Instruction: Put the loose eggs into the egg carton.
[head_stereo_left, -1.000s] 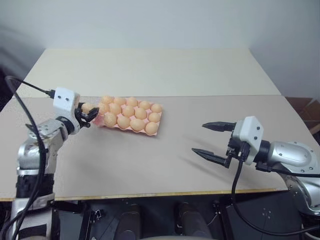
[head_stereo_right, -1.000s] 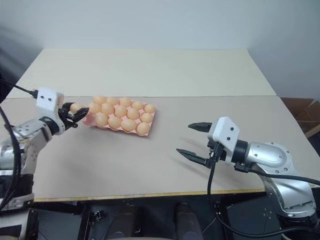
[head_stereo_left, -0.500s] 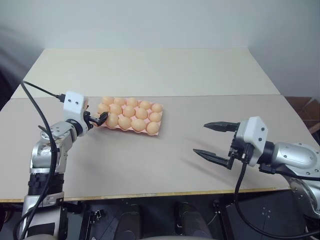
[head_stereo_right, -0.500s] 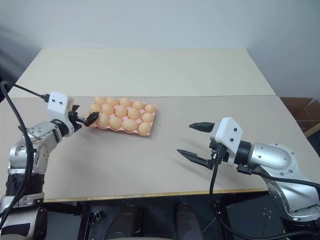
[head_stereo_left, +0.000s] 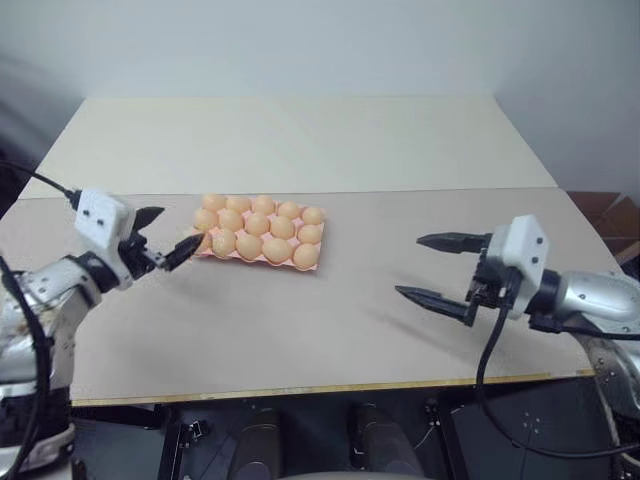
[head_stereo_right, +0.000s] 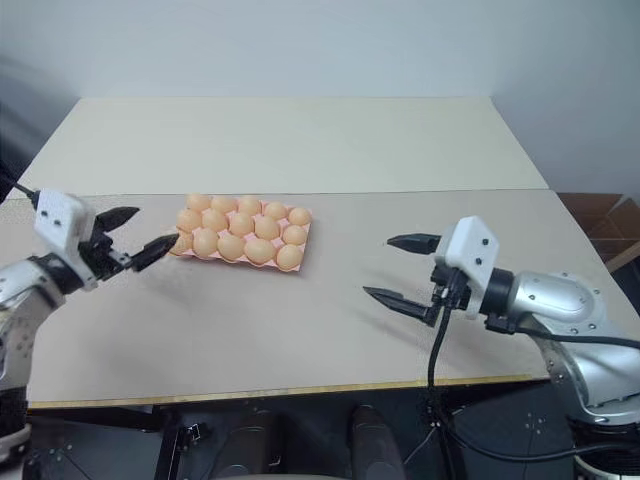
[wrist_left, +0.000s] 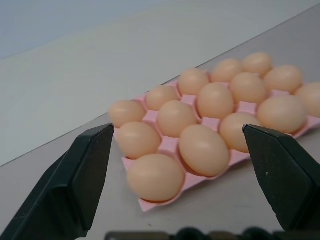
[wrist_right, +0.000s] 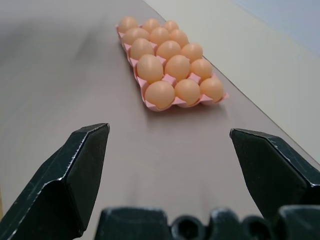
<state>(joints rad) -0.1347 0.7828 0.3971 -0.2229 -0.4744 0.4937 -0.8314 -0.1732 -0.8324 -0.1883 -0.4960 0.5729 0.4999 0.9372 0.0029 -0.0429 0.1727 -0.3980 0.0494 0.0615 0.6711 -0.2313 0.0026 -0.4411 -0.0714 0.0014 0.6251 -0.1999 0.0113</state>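
Note:
The pink egg carton (head_stereo_left: 283, 263) lies left of centre on the table, with an orange-tan egg (head_stereo_left: 248, 244) in each cup I can see. All the eggs sit in cups; loose eggs are out of view. My left gripper (head_stereo_left: 176, 229) hovers just off the carton's left end, open and empty, clear of the eggs. The left wrist view looks between its fingers (wrist_left: 75, 175) at the carton's corner (wrist_left: 145, 204) and its nearest egg (wrist_left: 155, 177). My right gripper (head_stereo_left: 410, 266) stands open and empty far to the right, pointing toward the carton (wrist_right: 150, 106).
The table is two beige tops joined by a seam (head_stereo_left: 450, 190) behind the carton. Bare surface (head_stereo_left: 350, 310) runs between the carton and my right gripper. The front edge (head_stereo_left: 320, 385) is close below both arms. A white wall rises behind.
My left gripper, shut on an egg at the carton's left end a second ago, opened, left the egg in the carton and drew back to the left. The right arm barely shifted.

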